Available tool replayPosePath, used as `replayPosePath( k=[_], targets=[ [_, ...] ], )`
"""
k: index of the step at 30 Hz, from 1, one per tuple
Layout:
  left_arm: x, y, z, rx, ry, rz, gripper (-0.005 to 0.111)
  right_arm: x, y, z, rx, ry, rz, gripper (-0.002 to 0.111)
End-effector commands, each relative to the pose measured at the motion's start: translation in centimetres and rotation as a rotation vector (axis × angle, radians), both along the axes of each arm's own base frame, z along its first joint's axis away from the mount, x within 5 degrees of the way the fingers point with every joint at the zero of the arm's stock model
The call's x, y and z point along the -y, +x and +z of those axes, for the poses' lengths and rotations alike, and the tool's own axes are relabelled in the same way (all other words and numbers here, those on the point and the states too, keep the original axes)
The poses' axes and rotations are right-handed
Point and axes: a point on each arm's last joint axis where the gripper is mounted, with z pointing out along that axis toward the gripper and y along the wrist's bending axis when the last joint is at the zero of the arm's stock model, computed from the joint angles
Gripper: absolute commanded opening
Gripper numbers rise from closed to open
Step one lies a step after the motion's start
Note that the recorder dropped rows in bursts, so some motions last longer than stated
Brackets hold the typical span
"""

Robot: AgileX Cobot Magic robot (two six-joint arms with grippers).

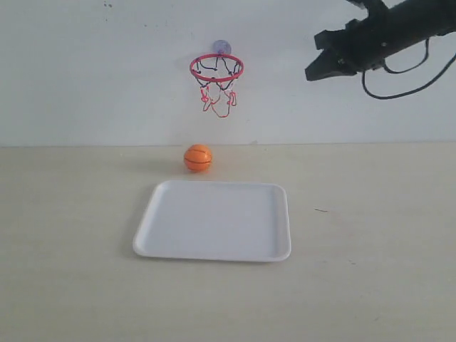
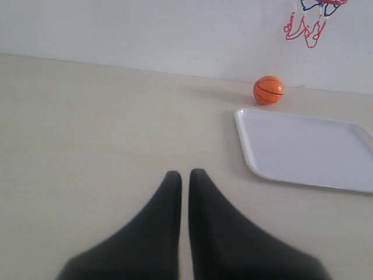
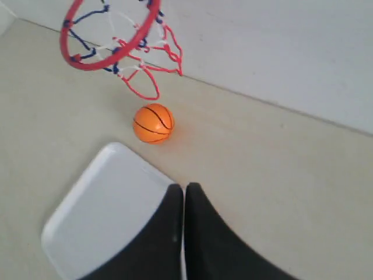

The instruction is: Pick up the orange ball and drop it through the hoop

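The orange ball (image 1: 198, 157) rests on the table just behind the white tray (image 1: 214, 246), below the hoop (image 1: 216, 68) that is stuck to the back wall by a suction cup. The ball (image 3: 153, 123) and the hoop's red ring (image 3: 87, 63) also show in the right wrist view, the ball (image 2: 268, 90) and the net (image 2: 308, 26) in the left wrist view. My right gripper (image 1: 313, 71) hangs high in the air to the right of the hoop, shut and empty (image 3: 184, 188). My left gripper (image 2: 185, 174) is shut and empty, low over the table, left of the tray; the exterior view does not show it.
The white tray (image 2: 303, 146) lies flat with nothing on it. A black cable (image 1: 399, 89) loops under the right arm. The wall stands right behind the ball and hoop.
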Motion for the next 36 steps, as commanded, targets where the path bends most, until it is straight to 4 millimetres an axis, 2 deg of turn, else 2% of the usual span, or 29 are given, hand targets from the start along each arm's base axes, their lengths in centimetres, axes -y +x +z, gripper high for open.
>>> replayPosePath(
  k=[1, 5, 9, 14, 17, 22, 31, 34, 36],
  targets=[
    [0.0, 0.0, 0.2, 0.012, -0.006, 0.003, 0.004, 2.6, -1.2, 0.8, -0.214, 0.051, -0.178, 0.0],
    [0.0, 0.0, 0.2, 0.012, -0.006, 0.003, 0.004, 2.3, -4.0, 0.3, -0.299, -0.018, -0.176, 0.0],
    [0.0, 0.0, 0.2, 0.012, -0.006, 0.003, 0.004, 1.6, -8.4, -1.4, -0.37, -0.126, -0.087, 0.0],
    [0.0, 0.0, 0.2, 0.012, -0.006, 0.003, 0.004, 1.6, -13.9, -3.2, -0.515, -0.13, -0.079, 0.0],
    [0.0, 0.0, 0.2, 0.012, -0.006, 0.003, 0.004, 1.6, -15.8, -4.4, -0.588, -0.131, -0.083, 0.0],
    [0.0, 0.0, 0.2, 0.012, -0.006, 0.003, 0.004, 1.6, -16.6, -5.7, -0.641, -0.134, -0.08, 0.0],
    [0.0, 0.0, 0.2, 0.012, -0.006, 0.003, 0.004, 1.6, -16.4, -6.4, -0.661, -0.13, -0.079, 0.0],
    [0.0, 0.0, 0.2, 0.012, -0.006, 0.003, 0.004, 1.6, -16.7, -5.6, -0.641, -0.123, -0.081, 0.0],
    [0.0, 0.0, 0.2, 0.012, -0.006, 0.003, 0.004, 1.6, -17.1, -4.0, -0.575, -0.123, -0.099, 0.0]
  ],
)
